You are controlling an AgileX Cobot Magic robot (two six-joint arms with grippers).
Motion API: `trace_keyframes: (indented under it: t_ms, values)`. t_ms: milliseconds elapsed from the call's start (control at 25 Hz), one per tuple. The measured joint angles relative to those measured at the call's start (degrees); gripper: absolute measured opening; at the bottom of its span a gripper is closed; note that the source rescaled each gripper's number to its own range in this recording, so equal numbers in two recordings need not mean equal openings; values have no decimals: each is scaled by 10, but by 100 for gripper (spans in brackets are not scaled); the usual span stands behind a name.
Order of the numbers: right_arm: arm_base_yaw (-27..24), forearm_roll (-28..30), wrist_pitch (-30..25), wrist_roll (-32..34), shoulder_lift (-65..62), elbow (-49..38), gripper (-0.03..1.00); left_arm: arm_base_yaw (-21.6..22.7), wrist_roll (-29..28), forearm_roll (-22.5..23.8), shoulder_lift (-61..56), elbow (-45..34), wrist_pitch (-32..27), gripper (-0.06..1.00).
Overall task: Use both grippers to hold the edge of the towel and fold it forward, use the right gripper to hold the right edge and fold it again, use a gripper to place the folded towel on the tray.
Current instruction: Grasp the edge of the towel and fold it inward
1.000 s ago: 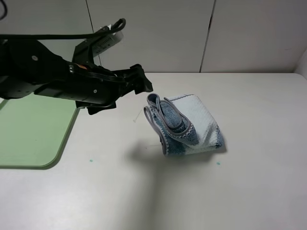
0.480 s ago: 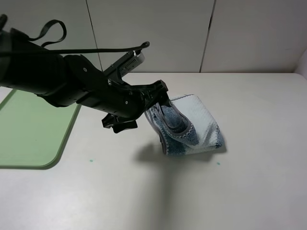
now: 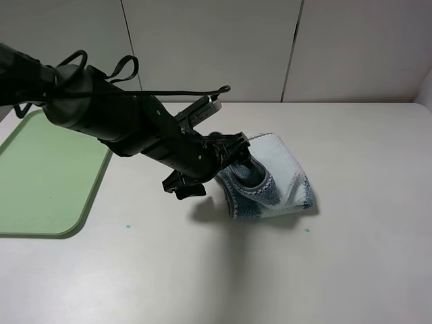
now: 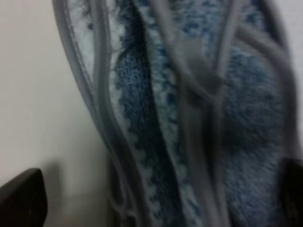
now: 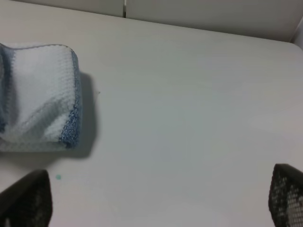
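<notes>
Reaching in from the left side of the bench (image 3: 351, 270), the left gripper (image 3: 233, 150) has its tips right at the left side of the folded towel (image 3: 280, 179). Its jaws are spread wide, with one black fingertip (image 4: 21, 196) on each side of the cloth, and they are not pinching anything yet. The towel sits near the middle of the bench, a bit toward the back edge, folded into a thick bundle with blue and pale stripes. The edge of the towel (image 4: 102, 118), a thin grey hem, runs in curvy layers along the open side that faces the gripper, and the left wrist view shows those layers very close up and blurry. A soft shadow lies on the bench just in front of the towel. The tray (image 3: 47, 179) is flat and light green, and it rests at the left edge of the bench, well apart from the towel, with nothing on the part that shows. The right gripper (image 5: 156, 201) is out of the high view, but its own camera shows its two dark fingertips far apart, so its jaws are spread too, and they hold nothing. From there the towel lies off to one side, near the back of the bench.
</notes>
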State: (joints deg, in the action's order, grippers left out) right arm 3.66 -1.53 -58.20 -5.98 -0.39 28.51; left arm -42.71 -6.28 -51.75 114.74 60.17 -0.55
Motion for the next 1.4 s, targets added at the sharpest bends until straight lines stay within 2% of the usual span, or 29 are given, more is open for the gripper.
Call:
trace_keyframes:
  t_ms: [560,880,1000,1120,1320,1400]
  values:
    - [0,3,0,1,0,0,100,0,1,-1,60,47,-5,99]
    - [0,5,0,1,0,0,100,0,11,-2,65,50,-4,89]
    - [0,5,0,1,0,0,100,0,11,7,69,50,-3,76]
    - [0,5,0,1,0,0,100,0,11,12,72,50,-5,57]
    - [0,5,0,1,0,0,100,0,11,13,77,50,-9,13]
    - [0,5,0,1,0,0,100,0,11,13,77,50,-9,7]
